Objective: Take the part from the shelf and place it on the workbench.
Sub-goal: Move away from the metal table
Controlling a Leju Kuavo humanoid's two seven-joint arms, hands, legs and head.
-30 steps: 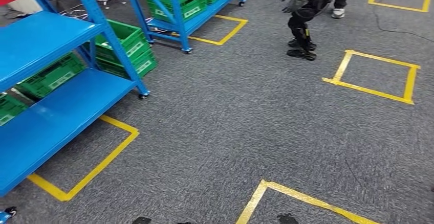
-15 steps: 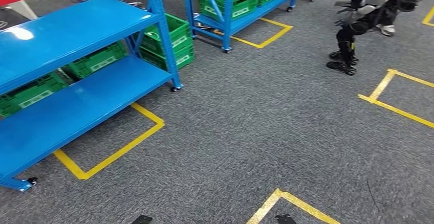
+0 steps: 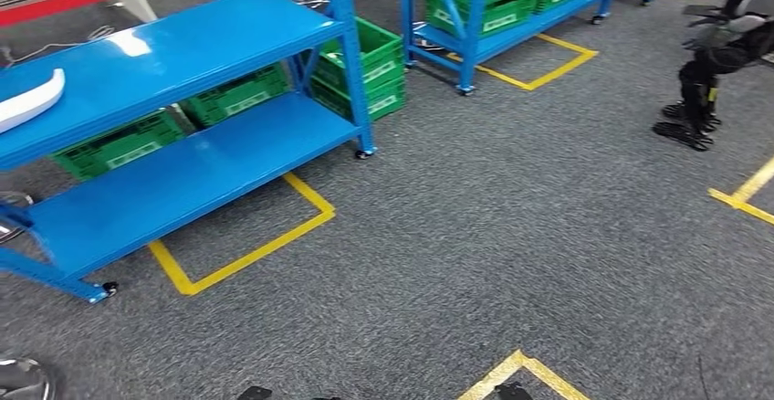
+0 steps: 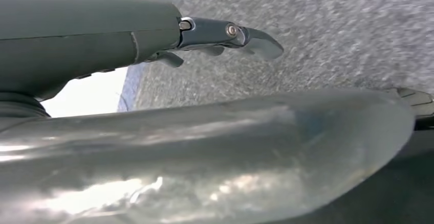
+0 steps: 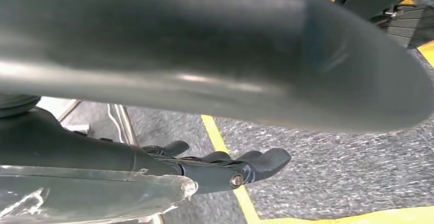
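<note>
Glossy blue painted metal shelf [image 3: 183,48], smooth white part [image 3: 27,99], rough grey carpet [image 3: 511,236]

White part [image 3: 30,99] is a long, slightly curved smooth glossy piece w/ a rounded tip, lying flat on the top level of the blue shelf [image 3: 183,39], near its left end. Its far left end is cut off by the pic edge.

Bright even overhead light; glare patch on blue shelf [image 3: 128,44]; wrist views blurred, carpet smeared, near surfaces defocused.
</note>
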